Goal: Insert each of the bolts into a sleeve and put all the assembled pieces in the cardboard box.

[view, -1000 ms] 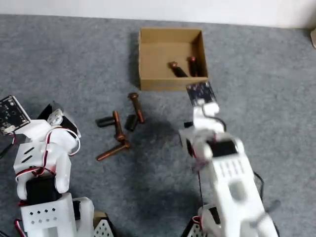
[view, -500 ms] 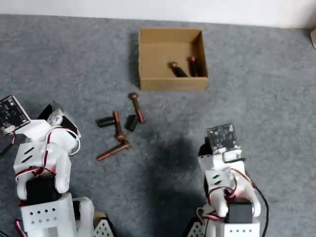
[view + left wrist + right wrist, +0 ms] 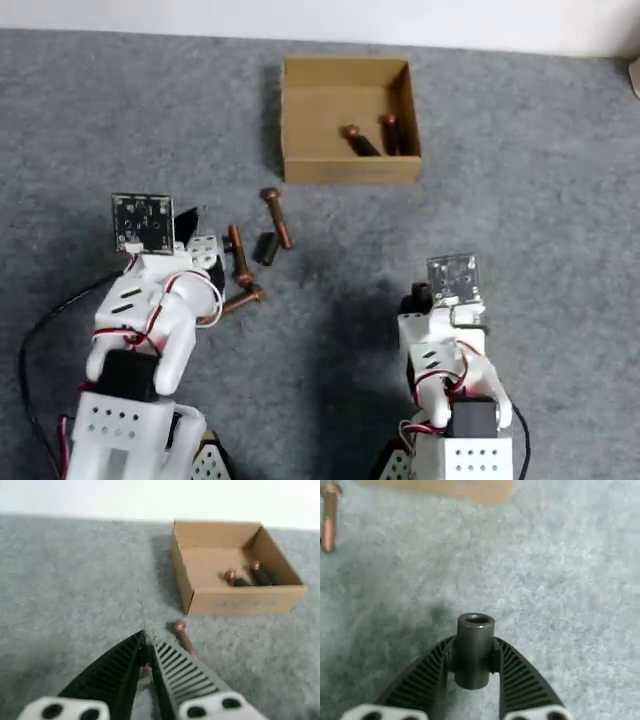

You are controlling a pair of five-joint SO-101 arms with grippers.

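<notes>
From above, the cardboard box (image 3: 345, 168) sits near the middle of the table's (image 3: 560, 200) far edge, with 2 assembled pieces (image 3: 360, 141) lying in its right half. Between the box and the left arm (image 3: 150, 310), 3 bolts lie loose on the grey table. 1 bolt (image 3: 277, 216) is nearest the box, a second bolt (image 3: 238, 252) is beside it toward the left edge, and a third bolt (image 3: 238, 299) is partly hidden by the left arm. A loose sleeve (image 3: 265, 247) lies between the first 2. The right arm (image 3: 445, 370) is drawn back toward the near edge, well apart from the box.

The wrist cameras show what the high view cannot. The right tool (image 3: 473, 645) is closed on a dark sleeve (image 3: 474, 635), held upright with its open bore facing up, above bare table. A bolt shows at that picture's border, with a strip of the box's wall beside it.

The left tool (image 3: 149, 641) has its fingers (image 3: 175, 662) drawn nearly together, leaving only a thin slit. A speck of copper shows through the slit, and I see nothing gripped. Beyond its tips lies the bolt nearest the box, then the box itself, with both pieces visible inside.

The box's front wall carries faint marks in the left wrist view, too blurred to read.
</notes>
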